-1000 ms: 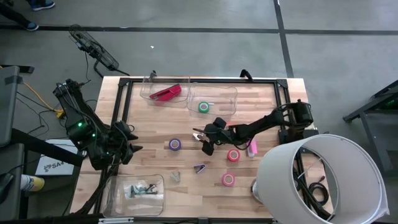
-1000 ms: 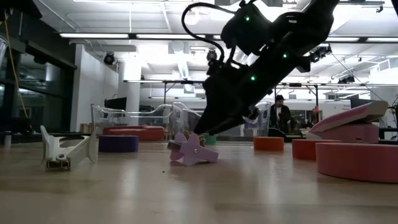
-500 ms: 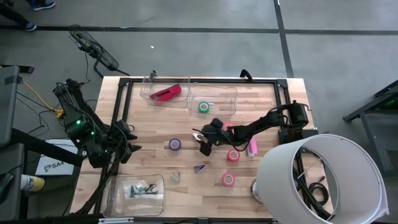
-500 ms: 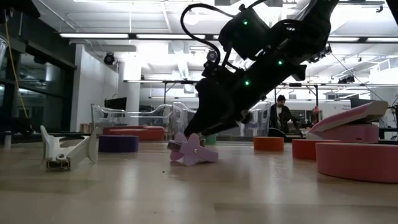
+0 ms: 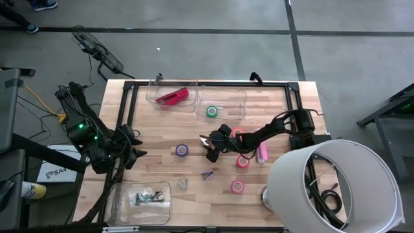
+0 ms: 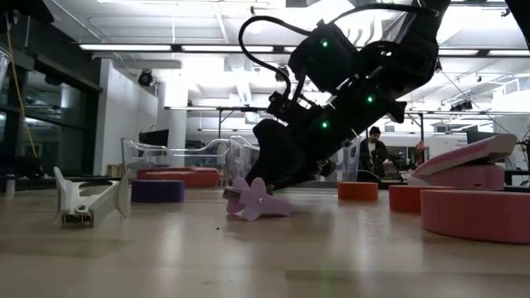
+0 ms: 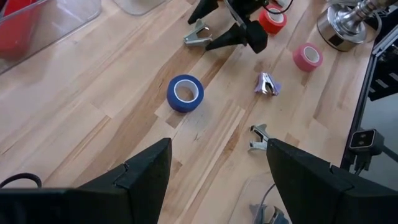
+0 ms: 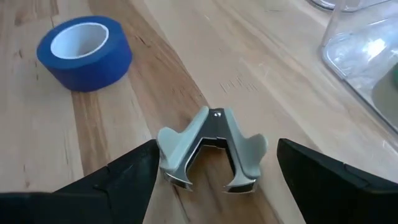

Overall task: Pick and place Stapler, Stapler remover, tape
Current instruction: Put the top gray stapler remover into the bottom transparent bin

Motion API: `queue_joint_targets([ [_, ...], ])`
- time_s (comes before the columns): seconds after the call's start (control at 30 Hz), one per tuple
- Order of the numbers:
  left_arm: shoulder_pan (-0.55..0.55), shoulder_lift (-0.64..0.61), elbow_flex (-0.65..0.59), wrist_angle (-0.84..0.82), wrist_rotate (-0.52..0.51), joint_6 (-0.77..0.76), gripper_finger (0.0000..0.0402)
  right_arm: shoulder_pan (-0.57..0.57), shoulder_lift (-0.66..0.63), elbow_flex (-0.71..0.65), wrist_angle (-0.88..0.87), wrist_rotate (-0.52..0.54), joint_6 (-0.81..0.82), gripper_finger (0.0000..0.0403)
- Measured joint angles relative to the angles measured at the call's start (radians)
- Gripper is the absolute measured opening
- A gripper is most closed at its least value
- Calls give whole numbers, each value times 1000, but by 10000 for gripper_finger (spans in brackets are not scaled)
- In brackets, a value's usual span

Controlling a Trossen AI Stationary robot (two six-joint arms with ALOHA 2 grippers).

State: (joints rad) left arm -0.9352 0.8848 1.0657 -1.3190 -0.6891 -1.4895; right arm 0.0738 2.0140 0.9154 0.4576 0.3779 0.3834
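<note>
Right pincer (image 5: 208,145) has crept a bit further left and lower over the bench (image 5: 155,133) since a second ago, now sitting right over the grey staple remover (image 8: 209,145); left arm hasn't budged. In the right wrist view the remover lies directly between the spread fingers (image 8: 112,174), not touched yet, its claws pointing back toward the camera and its hinge end away, so the fingers look set to close across its width. Purple tape roll (image 5: 182,150) sits just beside it toward the left arm. Left pincer (image 7: 211,180) waits spread at the bench's left edge, well apart, so the right arm is clearly the nearer one. Second purple remover (image 6: 258,201) lies nearer the front edge, with a third pale one (image 6: 87,199) off to its side. In the high view the arm covers the grey remover, and contact height is hard to judge. Red stapler (image 5: 172,96) is already in a clear bin (image 5: 152,97) at the back.
</note>
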Motion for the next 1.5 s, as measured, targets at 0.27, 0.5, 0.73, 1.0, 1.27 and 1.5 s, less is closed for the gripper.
queue_joint_targets([
  [0.27,0,0,0,0,0,-7,259,6,0,0,-37,-19,-18,301],
  [0.5,0,0,0,0,0,-7,259,5,0,0,-20,-40,-18,236],
  [0.73,0,0,0,0,1,-8,259,4,0,0,5,-40,-25,181],
  [1.0,0,0,0,0,1,-8,259,5,-5,0,2,-71,-24,109],
  [1.27,0,0,0,1,-9,-8,259,5,-63,0,-12,-100,-25,78],
  [1.5,0,0,0,3,-71,-8,259,-20,-173,0,-47,-165,-25,78],
])
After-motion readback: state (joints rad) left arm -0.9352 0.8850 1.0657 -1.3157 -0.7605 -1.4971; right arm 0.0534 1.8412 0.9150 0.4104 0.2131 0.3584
